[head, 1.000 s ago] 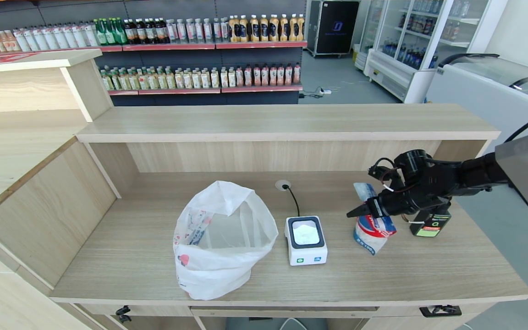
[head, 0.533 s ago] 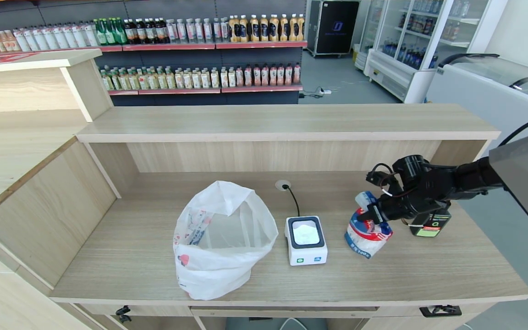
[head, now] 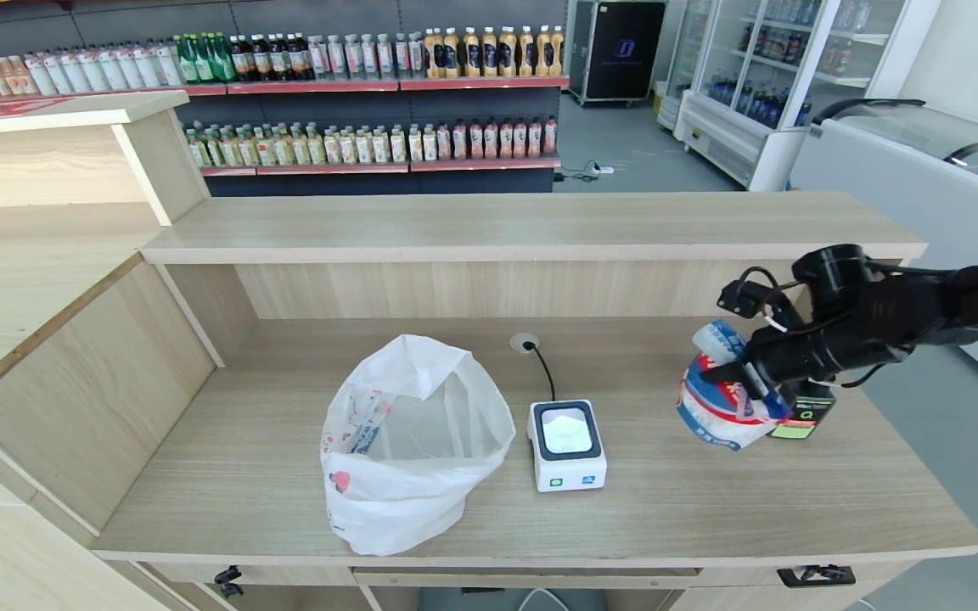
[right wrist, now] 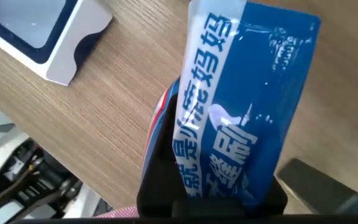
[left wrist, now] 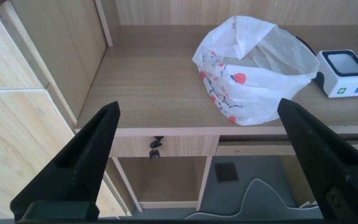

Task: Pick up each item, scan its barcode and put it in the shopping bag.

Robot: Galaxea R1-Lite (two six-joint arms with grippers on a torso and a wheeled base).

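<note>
Pinching blue-and-white plastic packet [head: 718, 412] in right gripper [head: 739, 378] fingers, over wooden counter [head: 710, 501] at 3 o'clock of white box scanner [head: 566, 445]; best swung barcode-down over its window, gripping firmly.

White printed characters down the blue packet [right wrist: 247, 106] (small icons on the scanner [head: 566, 444] front)

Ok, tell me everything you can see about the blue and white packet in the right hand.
The packet is a soft, glossy plastic pouch, blue and white with red bands and white print. The right hand is shut on its upper part, holding it tilted, apparently just above the counter, right of the scanner.
</note>
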